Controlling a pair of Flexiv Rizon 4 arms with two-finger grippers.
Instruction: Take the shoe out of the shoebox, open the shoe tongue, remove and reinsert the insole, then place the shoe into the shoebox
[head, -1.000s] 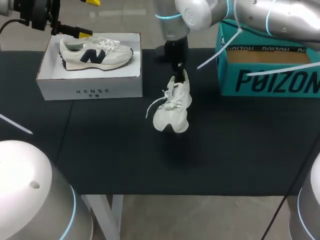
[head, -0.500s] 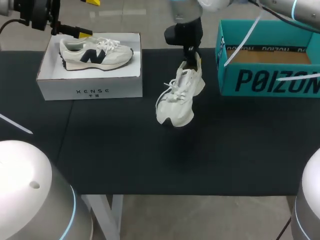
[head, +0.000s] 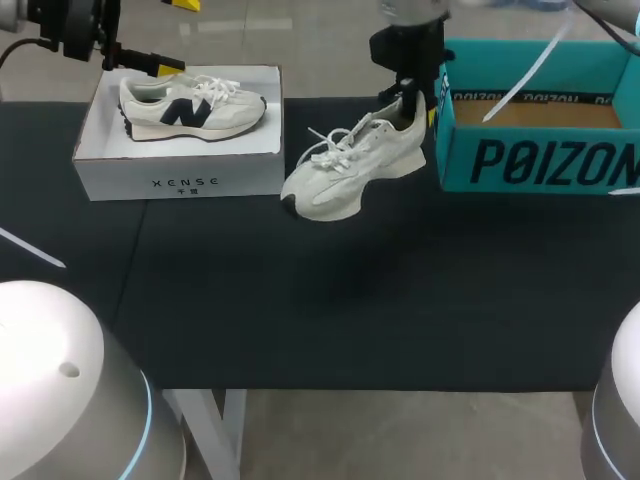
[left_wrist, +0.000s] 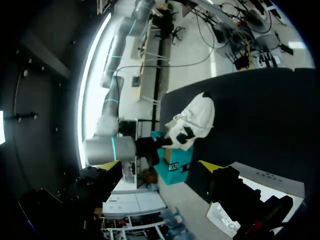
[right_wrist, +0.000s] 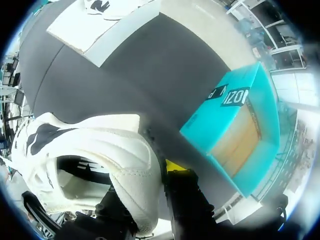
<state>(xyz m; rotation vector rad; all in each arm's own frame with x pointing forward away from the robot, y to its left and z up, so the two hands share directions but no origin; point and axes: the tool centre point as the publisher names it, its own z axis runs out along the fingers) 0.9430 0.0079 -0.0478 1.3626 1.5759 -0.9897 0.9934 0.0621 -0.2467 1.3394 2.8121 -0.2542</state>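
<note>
While R gripper (head: 408, 98) pinches heel of white lace-up sneaker (head: 350, 175), teal cardboard shoebox (head: 540, 160) at its 3 o'clock, L gripper (left_wrist: 157, 166) hangs spread.

Table cover (head: 350, 310): black, matte, spread over the work surface in front of me.
White box (head: 180, 178): 1 unit, open-topped, flat on the cover at the far corner on my left; small dark print on its front wall.
Sneaker in white box (head: 190, 108): 1 piece, cream with a navy side mark and white laces, fully inside the box, toe toward my right.
</note>
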